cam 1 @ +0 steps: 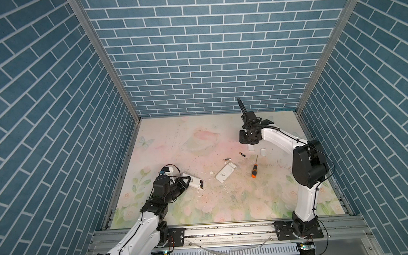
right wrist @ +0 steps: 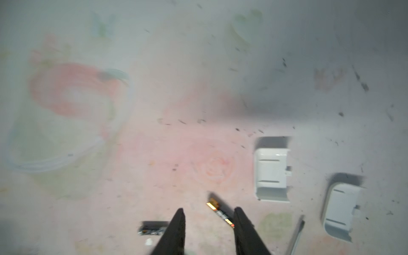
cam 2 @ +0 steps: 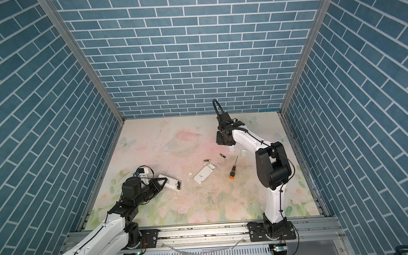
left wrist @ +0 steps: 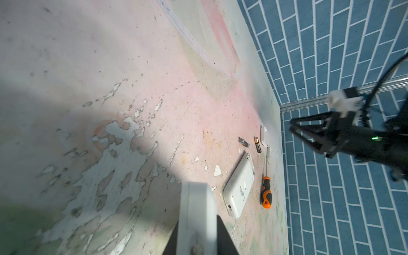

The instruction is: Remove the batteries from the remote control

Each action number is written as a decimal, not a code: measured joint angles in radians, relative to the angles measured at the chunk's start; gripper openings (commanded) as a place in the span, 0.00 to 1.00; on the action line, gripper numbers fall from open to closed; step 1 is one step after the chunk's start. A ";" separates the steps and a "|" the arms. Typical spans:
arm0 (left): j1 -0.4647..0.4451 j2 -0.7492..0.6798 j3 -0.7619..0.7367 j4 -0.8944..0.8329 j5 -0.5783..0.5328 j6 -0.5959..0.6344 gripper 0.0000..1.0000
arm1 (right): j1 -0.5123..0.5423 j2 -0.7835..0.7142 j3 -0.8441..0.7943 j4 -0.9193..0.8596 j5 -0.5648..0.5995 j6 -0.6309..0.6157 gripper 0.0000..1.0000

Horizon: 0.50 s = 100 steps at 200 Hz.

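Note:
My left gripper (cam 1: pixel 185 181) (left wrist: pixel 198 223) is shut on one end of a white remote control (cam 1: pixel 194 180) (left wrist: pixel 197 205) at the left of the mat. Dark batteries (cam 1: pixel 201 183) show in its open compartment. A second white remote (cam 1: pixel 226 172) lies mid-mat. Two loose batteries, black with gold ends, lie beyond it (cam 1: pixel 227 159) (cam 1: pixel 242 154). My right gripper (cam 1: pixel 248 141) (right wrist: pixel 209 209) hangs open above the mat with nothing between its fingers. One loose battery (right wrist: pixel 220 212) lies below, beside a finger, and the other battery (right wrist: pixel 152 227) off to the side.
An orange-and-black screwdriver (cam 1: pixel 254 168) lies right of the middle remote. Two small white plastic covers (cam 1: pixel 250 147) (cam 1: pixel 263 151) rest under the right arm. White chips of worn mat are scattered near the middle. Blue brick walls close in three sides.

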 measured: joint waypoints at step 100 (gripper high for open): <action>0.000 -0.201 -0.045 -0.210 -0.013 0.005 0.50 | 0.144 -0.100 0.044 -0.013 -0.029 -0.003 0.41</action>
